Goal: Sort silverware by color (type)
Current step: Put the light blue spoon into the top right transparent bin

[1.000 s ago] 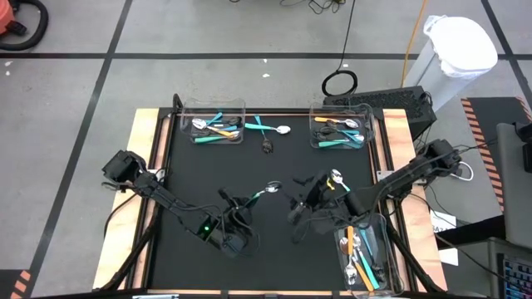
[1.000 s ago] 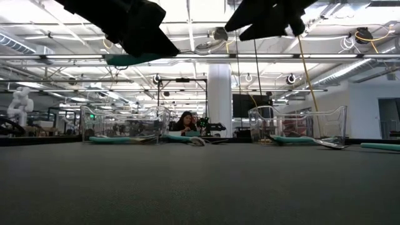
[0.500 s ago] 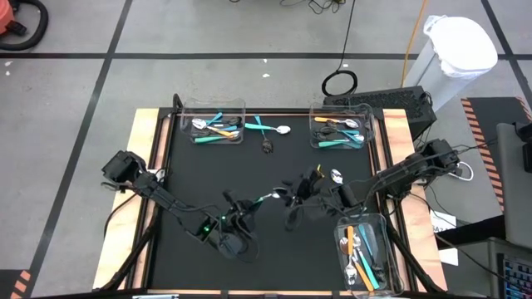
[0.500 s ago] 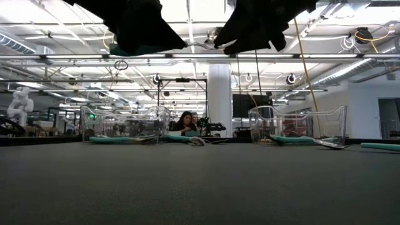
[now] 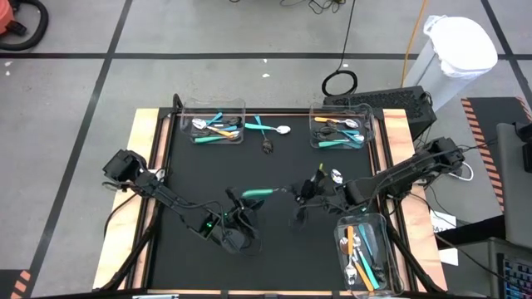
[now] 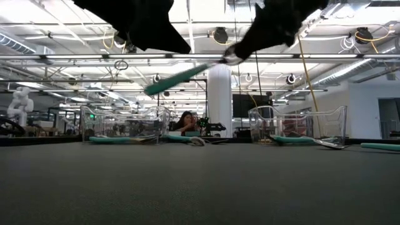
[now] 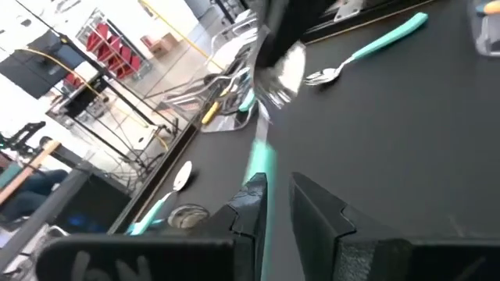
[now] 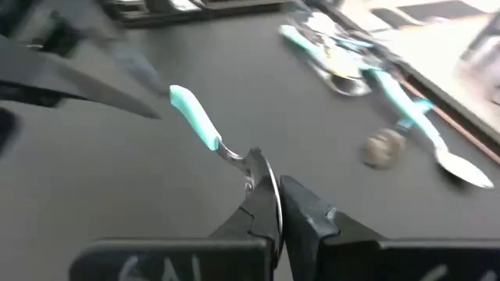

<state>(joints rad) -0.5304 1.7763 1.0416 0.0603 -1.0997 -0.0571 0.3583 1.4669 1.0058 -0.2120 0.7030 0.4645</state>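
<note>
Teal spoon (image 5: pixel 259 193) held mid-air, centre of the high view.
My right gripper (image 5: pixel 293 193) pinches its metal head; my left gripper (image 5: pixel 235 208), lower-left of it, has its fingers parted beside the handle tip.

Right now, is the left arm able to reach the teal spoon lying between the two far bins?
Probably yes. The left gripper hovers mid-table, and the mat from it to the teal spoon is bare, apart from a small dark object beside the spoon. No bin wall encloses it.
</note>
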